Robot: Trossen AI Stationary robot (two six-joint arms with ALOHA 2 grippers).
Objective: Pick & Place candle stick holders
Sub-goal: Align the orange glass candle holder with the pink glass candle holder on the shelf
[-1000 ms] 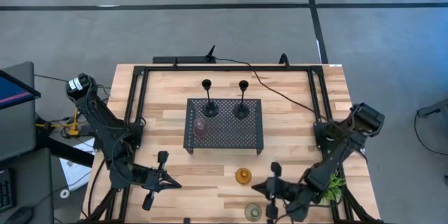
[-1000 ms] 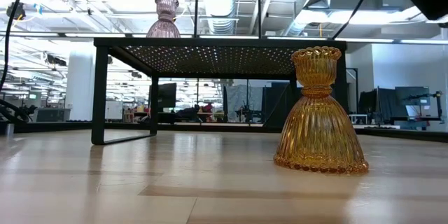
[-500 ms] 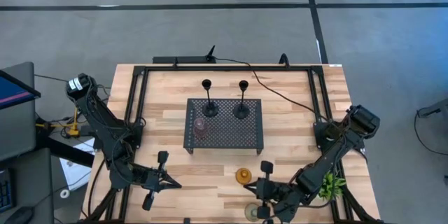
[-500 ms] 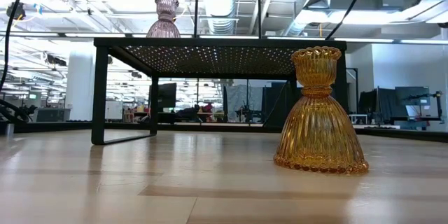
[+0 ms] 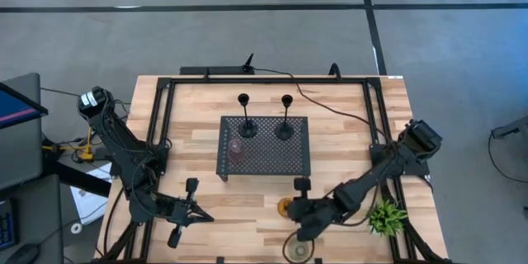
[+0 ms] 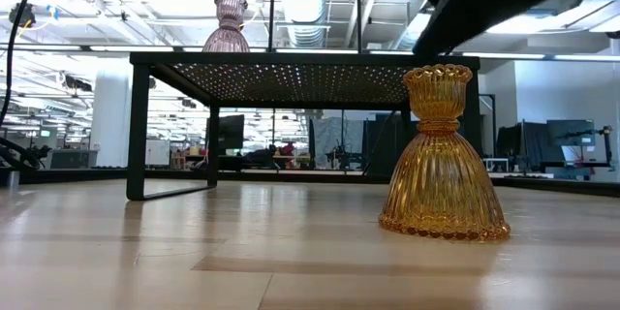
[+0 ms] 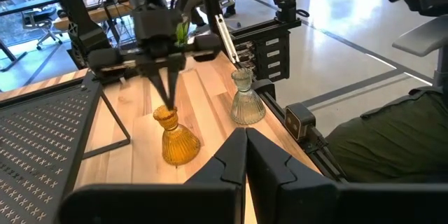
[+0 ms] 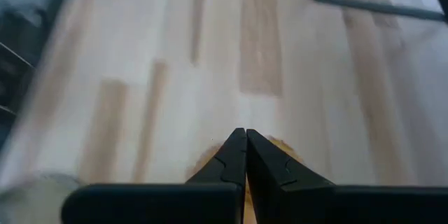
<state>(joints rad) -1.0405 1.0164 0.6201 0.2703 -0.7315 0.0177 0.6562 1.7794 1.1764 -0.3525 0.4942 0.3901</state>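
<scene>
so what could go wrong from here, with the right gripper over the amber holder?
1. The right gripper hangs just above the amber holder with its fingers shut; coming down like that, it would likely knock the holder instead of gripping it.
2. The green holder stands close by; a swing of the arm could tip it.
3. The tray edge is near the arm's path.

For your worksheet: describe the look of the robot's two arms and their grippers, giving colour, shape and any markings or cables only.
Both arms are dark, almost black, built of slim jointed segments. The left arm carries a pale, whitish round part near its upper joint. Each ends in a two-finger gripper: the left gripper and right gripper have narrow black fingers tapering to points. Loose dark cables show along them.
</scene>
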